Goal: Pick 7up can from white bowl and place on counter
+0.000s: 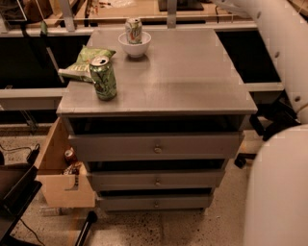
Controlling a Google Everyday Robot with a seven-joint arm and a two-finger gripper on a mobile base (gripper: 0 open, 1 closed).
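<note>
The 7up can [134,30], pale with green print, stands upright in the white bowl [135,47] at the back left of the grey counter [187,72]. My gripper is out of view. Only white arm segments show, one along the right edge [284,62] and one large in the lower right corner [279,192], both off the counter's right side and far from the can.
A dark green can [103,78] stands near the counter's front left, with a green chip bag [85,61] behind it. A wooden box [60,185] holding a red can [70,155] sits at the cabinet's lower left. A wooden bench [144,9] runs behind.
</note>
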